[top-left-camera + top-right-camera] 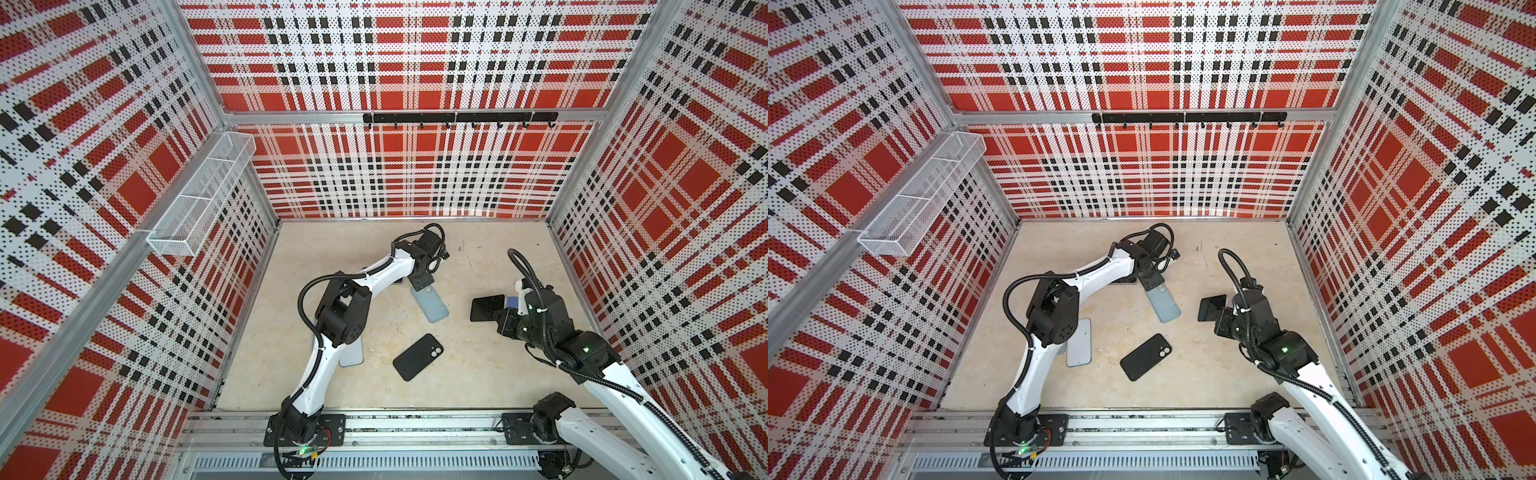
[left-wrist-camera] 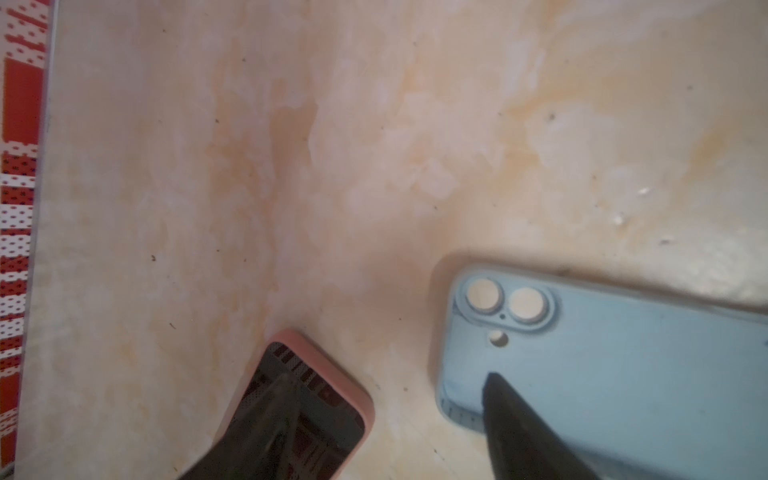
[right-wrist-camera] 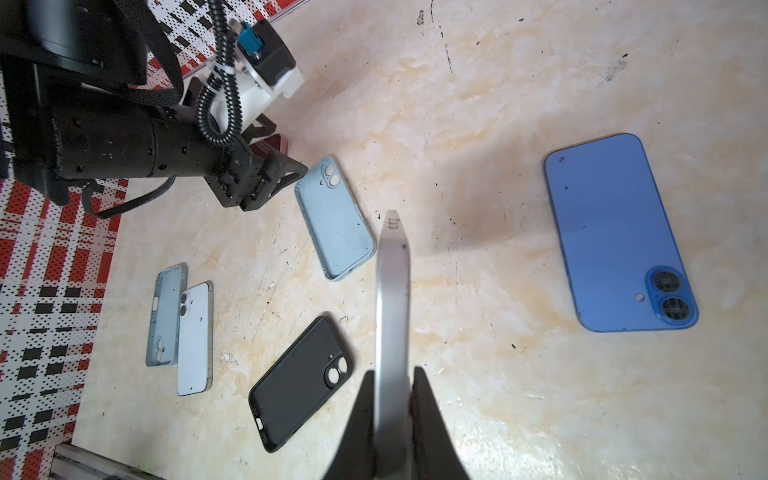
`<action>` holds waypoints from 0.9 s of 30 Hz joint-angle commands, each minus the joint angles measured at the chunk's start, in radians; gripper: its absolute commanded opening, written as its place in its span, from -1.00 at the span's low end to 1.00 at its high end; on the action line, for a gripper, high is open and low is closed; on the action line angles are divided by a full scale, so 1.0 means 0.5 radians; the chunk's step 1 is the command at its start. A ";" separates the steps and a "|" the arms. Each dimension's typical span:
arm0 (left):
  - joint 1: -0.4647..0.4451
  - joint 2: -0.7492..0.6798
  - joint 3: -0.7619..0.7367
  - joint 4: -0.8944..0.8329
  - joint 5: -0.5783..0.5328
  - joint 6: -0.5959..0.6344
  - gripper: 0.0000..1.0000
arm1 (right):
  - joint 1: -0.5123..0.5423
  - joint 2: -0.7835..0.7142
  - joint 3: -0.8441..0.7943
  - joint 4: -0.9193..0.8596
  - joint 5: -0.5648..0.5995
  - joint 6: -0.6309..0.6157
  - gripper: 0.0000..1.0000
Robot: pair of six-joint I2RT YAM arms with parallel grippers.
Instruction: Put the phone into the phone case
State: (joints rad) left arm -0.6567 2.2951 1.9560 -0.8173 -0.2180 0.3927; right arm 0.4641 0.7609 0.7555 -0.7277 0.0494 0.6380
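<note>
My right gripper (image 3: 392,374) is shut on a phone (image 3: 392,291) with a silver edge, held on edge above the table. In both top views its dark screen (image 1: 486,307) (image 1: 1212,307) faces left. A black phone case (image 1: 417,357) (image 3: 303,382) lies open side up at the table's middle front. A light blue case (image 1: 430,303) (image 2: 602,374) lies further back. My left gripper (image 2: 389,376) (image 1: 422,282) hangs open over it, one finger above this case. The other finger is above a phone in a pink case (image 2: 299,411).
A blue phone (image 3: 619,232) lies back up on the right of the table. A white phone (image 3: 193,336) and another light blue case (image 3: 164,316) lie side by side under the left arm's elbow (image 1: 340,307). Plaid walls enclose the table (image 1: 478,374).
</note>
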 commanded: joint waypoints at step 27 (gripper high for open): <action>-0.179 -0.275 -0.806 0.222 0.501 -3.046 0.29 | -0.008 -0.118 0.031 0.184 0.024 -0.058 -1.00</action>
State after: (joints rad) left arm -0.7464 2.1071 1.5356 -0.6567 0.0463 -1.0630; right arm 0.4641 0.7292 0.7555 -0.6926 0.0521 0.6319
